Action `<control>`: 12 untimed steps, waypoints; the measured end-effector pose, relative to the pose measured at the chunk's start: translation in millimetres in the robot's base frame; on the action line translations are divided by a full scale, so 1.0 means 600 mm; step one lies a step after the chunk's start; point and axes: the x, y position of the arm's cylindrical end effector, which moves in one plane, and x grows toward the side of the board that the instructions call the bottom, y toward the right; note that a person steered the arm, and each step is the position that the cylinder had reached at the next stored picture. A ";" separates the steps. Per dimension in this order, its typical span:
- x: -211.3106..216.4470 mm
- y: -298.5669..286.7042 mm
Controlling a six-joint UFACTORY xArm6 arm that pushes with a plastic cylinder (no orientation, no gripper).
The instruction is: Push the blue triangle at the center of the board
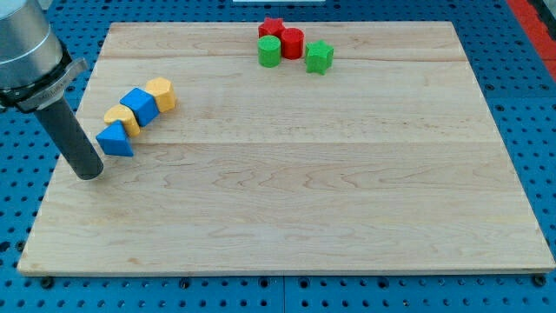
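The blue triangle point(115, 140) lies near the board's left edge, at the lower end of a slanted row of blocks. My tip point(89, 173) rests on the wooden board point(295, 200), just below and to the left of the blue triangle, a small gap apart. Above the triangle in the row come a yellow block point(123, 116), a blue cube point(139, 105) and a yellow hexagon-like block point(162, 92).
Near the board's top edge, right of the middle, sits a cluster: a red star point(272, 28), a red cylinder point(292, 42), a green cylinder point(269, 51) and a green star point(319, 56). Blue pegboard surrounds the board.
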 end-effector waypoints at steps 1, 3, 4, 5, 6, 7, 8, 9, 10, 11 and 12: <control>-0.103 0.018; -0.134 0.109; -0.100 0.085; -0.070 0.141; -0.070 0.286; -0.020 0.232; -0.032 0.226; -0.049 0.156; -0.011 0.057; 0.027 0.129; 0.019 0.258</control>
